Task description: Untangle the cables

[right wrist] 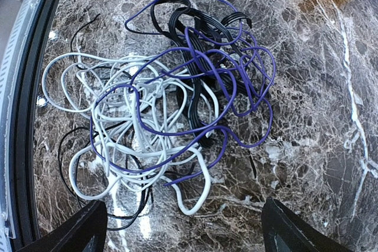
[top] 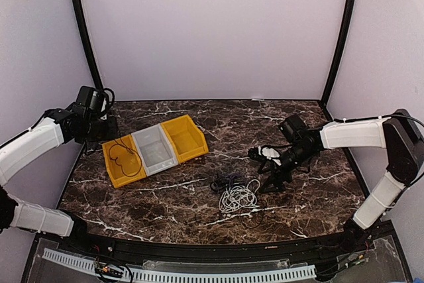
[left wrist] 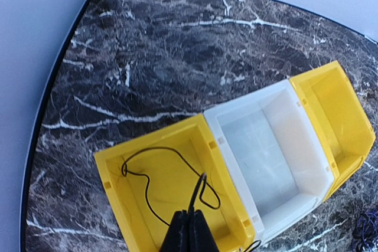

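The cables lie in a tangle [top: 235, 192] on the marble table: white loops [right wrist: 118, 116], a purple cord [right wrist: 236, 81] and black cords [right wrist: 195, 45] woven together. My right gripper [right wrist: 186, 228] hovers open just above the tangle's near edge, its fingers [right wrist: 88, 228] wide apart and nothing between them; in the top view this gripper [top: 262, 170] sits just right of the pile. One thin black cable [left wrist: 168, 151] lies looped in the left yellow bin [left wrist: 112, 196]. My left gripper [left wrist: 190, 219] is shut on one end of it, above that bin.
Three bins stand in a row at the left: yellow [top: 114, 170], white [top: 165, 162] and yellow [top: 199, 144]. A thin black strand [right wrist: 65, 163] trails from the tangle toward the table's near edge [right wrist: 23, 146]. Walls enclose the table.
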Action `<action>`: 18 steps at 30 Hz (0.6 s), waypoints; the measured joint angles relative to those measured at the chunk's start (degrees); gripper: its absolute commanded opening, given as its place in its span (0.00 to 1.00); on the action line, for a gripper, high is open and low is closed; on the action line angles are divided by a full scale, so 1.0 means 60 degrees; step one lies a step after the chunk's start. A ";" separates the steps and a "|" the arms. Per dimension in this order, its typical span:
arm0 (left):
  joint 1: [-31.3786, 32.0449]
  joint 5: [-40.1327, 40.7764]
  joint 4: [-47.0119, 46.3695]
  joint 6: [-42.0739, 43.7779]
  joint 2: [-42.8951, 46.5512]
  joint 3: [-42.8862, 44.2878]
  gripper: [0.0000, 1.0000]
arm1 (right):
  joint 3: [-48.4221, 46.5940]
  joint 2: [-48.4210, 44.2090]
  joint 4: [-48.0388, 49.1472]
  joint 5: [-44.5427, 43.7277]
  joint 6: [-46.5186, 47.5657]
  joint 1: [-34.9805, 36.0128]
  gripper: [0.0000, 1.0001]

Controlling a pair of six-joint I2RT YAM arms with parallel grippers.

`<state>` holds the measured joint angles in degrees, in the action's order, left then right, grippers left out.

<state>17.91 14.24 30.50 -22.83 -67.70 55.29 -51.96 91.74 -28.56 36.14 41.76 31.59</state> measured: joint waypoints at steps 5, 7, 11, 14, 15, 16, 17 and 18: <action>0.0000 0.0652 -0.1151 0.0965 0.0058 -0.0157 0.00 | 0.0000 -0.0004 0.0000 -0.0007 -0.0004 0.0000 0.92; 0.0000 0.0790 -0.1439 0.1264 0.0044 -0.0346 0.00 | 0.0000 -0.0004 0.0000 -0.0018 0.0000 0.0000 0.92; 0.0055 0.1126 -0.1843 0.1909 0.0044 -0.0852 0.00 | 0.0000 -0.0004 0.0000 -0.0029 0.0000 0.0000 0.92; 0.0109 0.1537 -0.1854 0.2259 0.0091 -0.0922 0.00 | 0.0000 -0.0004 -0.0004 -0.0029 0.0000 0.0000 0.92; 0.0109 0.1668 -0.1858 0.2393 0.0182 -0.0922 0.00 | 0.0000 -0.0004 -0.0004 -0.0029 -0.0004 0.0000 0.92; 0.0109 0.1796 -0.1858 0.2510 0.0324 -0.0925 0.00 | 0.0000 0.0000 -0.0004 -0.0029 0.0000 0.0000 0.92; 0.0113 0.1902 -0.1858 0.2623 0.0466 -0.0925 0.00 | 0.0000 0.0000 -0.0007 -0.0029 0.0000 0.0000 0.92; 0.0117 0.2069 -0.1861 0.2772 0.0699 -0.0925 0.00 | 0.0000 0.0007 -0.0007 -0.0029 0.0000 0.0004 0.92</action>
<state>18.61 26.65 19.33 -6.20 -63.51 49.74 -51.96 91.79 -28.60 35.97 41.76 31.62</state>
